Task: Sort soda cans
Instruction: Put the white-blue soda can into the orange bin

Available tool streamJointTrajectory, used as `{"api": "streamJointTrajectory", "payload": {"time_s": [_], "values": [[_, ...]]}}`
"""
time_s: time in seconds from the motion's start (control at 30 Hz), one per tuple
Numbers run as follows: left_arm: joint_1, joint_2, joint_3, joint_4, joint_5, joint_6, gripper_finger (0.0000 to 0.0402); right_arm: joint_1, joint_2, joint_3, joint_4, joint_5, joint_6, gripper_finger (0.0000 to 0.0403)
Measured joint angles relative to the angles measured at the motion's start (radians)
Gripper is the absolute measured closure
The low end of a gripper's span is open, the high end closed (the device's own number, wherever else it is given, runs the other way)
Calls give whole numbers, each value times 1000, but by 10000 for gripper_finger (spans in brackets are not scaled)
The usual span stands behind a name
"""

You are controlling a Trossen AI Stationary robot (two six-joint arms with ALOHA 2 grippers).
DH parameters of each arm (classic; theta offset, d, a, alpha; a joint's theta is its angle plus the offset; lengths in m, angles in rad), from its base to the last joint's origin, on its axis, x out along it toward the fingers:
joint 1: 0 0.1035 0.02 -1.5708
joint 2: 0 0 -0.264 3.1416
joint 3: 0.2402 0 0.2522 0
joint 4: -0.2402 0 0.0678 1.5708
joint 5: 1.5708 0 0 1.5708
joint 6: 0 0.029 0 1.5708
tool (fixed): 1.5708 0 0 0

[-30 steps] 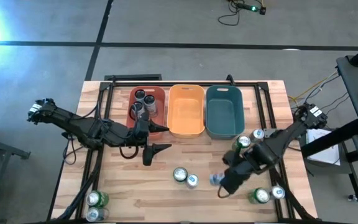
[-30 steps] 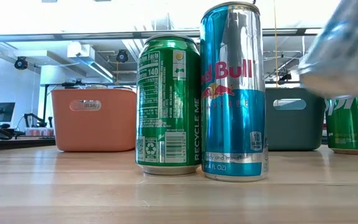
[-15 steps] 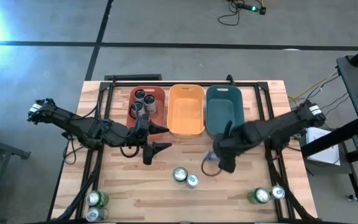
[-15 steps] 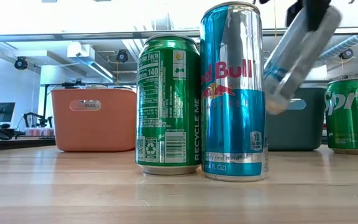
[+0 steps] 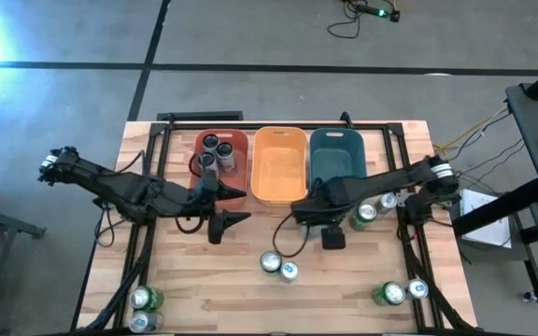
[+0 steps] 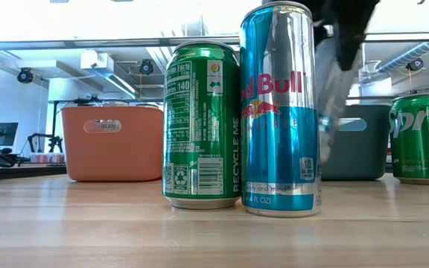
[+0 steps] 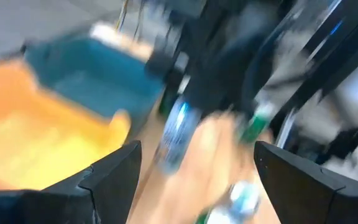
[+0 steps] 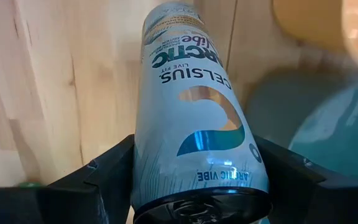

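Swinging across the tabletop (image 5: 250, 289), my right claw (image 5: 304, 217) grips a pale Celsius can (image 8: 194, 118), its fingers (image 8: 101, 180) pressed against the can's two sides. Half a second ago this claw sat lower, below the teal tub (image 5: 336, 166); a second ago it was down by the front right cans. Now it hangs at the front edge of the tubs, near where the yellow tub (image 5: 279, 164) meets the teal one, the can tilted in the low view behind the tall blue Red Bull can (image 6: 279, 110).

My left claw (image 5: 230, 205) waits in front of the red tub (image 5: 238, 140), fingers spread wide and empty, much where it was a second ago.

Three dark cans (image 5: 217, 151) stand in the red tub. Two cans (image 5: 278, 266) stand mid-tabletop, two (image 5: 144, 308) at the front left corner, two (image 5: 400, 292) at the front right, and two more (image 5: 374, 207) beside my right arm.
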Motion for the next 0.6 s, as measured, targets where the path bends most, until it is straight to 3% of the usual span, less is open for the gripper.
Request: {"api": "streamJointTrajectory", "payload": {"time_s": [0.2,0.6], "values": [[-6,-25,0,-322,19,-158,106,-9,115,137,-41,1,-18,141],[-6,5,0,-364,10,-149,106,-35,314,363,-121,14,-27,136]]}}
